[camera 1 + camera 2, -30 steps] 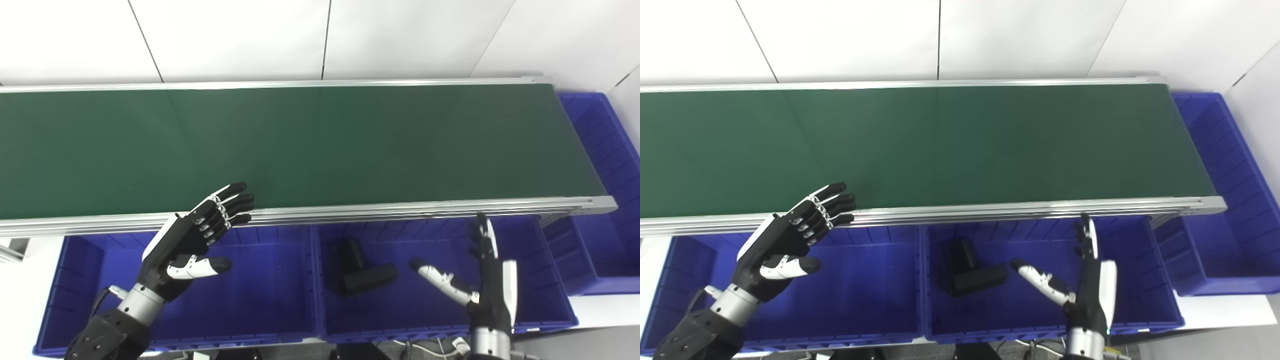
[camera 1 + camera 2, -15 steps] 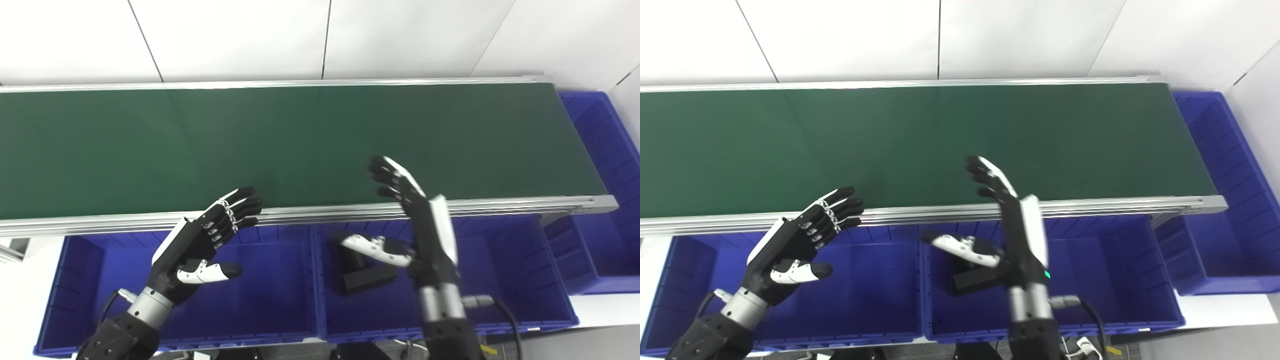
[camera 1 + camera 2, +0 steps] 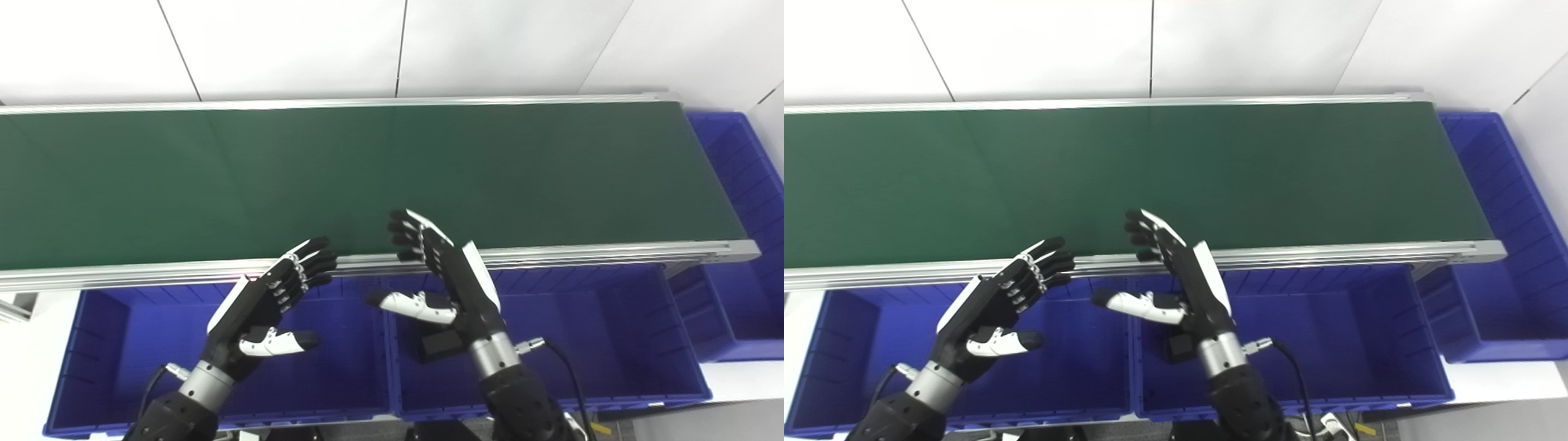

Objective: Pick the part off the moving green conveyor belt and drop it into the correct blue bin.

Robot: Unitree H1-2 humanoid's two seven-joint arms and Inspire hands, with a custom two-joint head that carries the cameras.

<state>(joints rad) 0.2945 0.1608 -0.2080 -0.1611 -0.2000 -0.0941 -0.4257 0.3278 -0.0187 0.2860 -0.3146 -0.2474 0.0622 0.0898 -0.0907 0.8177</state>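
Both hands hover with fingers close together, thumbs stretched out and holding nothing at the near rail of the green conveyor belt [image 3: 392,177]: the left hand [image 3: 263,309] above the left blue bin [image 3: 110,343], the right hand [image 3: 453,282] above the middle blue bin [image 3: 612,343], where a black part [image 3: 444,346] lies mostly hidden under it.

Dark green belt, blue bins, black-and-white hands

The conveyor belt [image 3: 367,171] was plain dark green, edged by silver rails [image 3: 551,254]. The bins [image 3: 110,343] were deep blue, one holding a black part [image 3: 444,346]. The left hand [image 3: 263,312] and right hand [image 3: 450,288] were black with white backs and white thumbs. The wall [image 3: 294,43] was white.
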